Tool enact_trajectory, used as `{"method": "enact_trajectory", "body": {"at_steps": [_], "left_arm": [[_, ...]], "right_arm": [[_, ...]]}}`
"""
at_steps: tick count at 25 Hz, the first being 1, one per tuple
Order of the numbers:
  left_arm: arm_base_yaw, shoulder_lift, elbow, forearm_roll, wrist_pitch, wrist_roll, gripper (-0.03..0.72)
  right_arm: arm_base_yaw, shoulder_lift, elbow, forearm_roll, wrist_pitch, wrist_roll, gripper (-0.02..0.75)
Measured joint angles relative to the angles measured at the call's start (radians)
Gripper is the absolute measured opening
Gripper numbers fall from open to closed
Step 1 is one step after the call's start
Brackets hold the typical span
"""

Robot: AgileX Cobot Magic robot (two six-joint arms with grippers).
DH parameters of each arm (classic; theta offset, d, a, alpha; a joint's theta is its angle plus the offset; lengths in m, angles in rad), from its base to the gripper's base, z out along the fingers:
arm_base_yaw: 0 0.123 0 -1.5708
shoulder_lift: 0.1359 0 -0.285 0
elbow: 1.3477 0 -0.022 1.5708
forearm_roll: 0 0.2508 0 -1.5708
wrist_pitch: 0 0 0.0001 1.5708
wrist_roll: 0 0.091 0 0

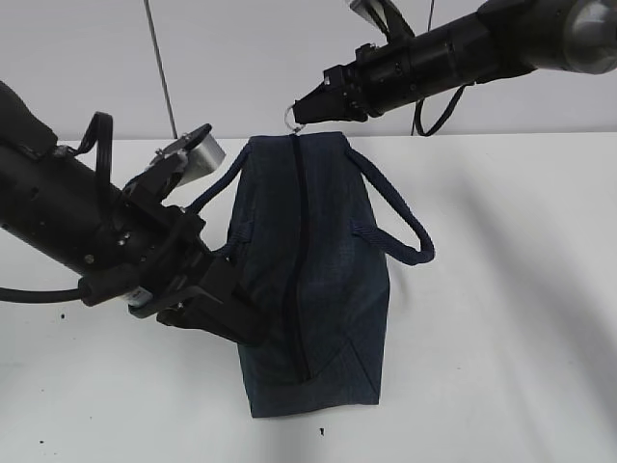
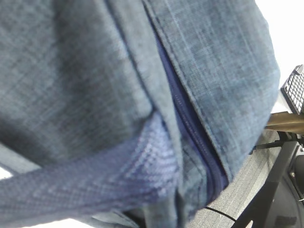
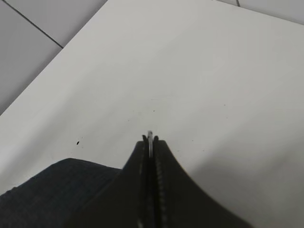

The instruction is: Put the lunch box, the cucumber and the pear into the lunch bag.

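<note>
The dark navy lunch bag (image 1: pixel 328 270) stands on the white table, its top zipper (image 1: pixel 300 260) drawn shut along its whole length. My right gripper (image 1: pixel 307 108) is at the bag's far end, shut on the metal ring pull (image 1: pixel 292 116); in the right wrist view a thin metal edge (image 3: pixel 150 137) shows between the closed fingertips (image 3: pixel 142 147). My left gripper (image 1: pixel 227 313) presses into the bag's near left side by the handle base. In the left wrist view bag fabric (image 2: pixel 95 71) and a handle strap (image 2: pixel 95 180) fill the frame and hide the jaws. The lunch box, cucumber and pear are out of view.
The bag's right loop handle (image 1: pixel 395 217) hangs out to the right over the white table (image 1: pixel 511 338). A pale wall stands behind the table. The left wrist view shows floor and a black stand (image 2: pixel 280 190) beyond the bag.
</note>
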Motion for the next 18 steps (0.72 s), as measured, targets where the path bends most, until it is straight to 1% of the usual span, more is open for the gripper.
{"method": "enact_trajectory", "body": {"at_steps": [2,5,7,10,12,14,18], "left_arm": [[0.0,0.0,0.0,-0.001,0.001,-0.002,-0.006],[0.0,0.0,-0.015,0.015,0.015,-0.035,0.047],[0.002,0.0,-0.031,0.046,0.039,-0.062,0.134],[0.029,-0.002,-0.052,0.081,0.075,-0.091,0.298],[0.055,-0.012,-0.068,0.089,0.097,-0.098,0.358],[0.085,-0.029,-0.081,0.093,0.111,-0.101,0.382],[0.157,-0.064,-0.107,0.095,0.125,-0.102,0.395]], "right_arm": [[-0.002,0.0,0.0,0.0,0.006,0.002,0.006],[-0.002,0.0,0.0,-0.002,0.008,0.004,0.006],[-0.002,0.0,-0.002,-0.002,0.014,0.004,0.006],[-0.003,0.0,-0.002,-0.002,0.022,0.004,0.006],[-0.003,0.0,-0.002,-0.002,0.022,0.005,0.006],[-0.003,0.0,-0.002,-0.002,0.022,0.005,0.006],[-0.003,0.0,-0.002,-0.002,0.022,0.005,0.006]]}}
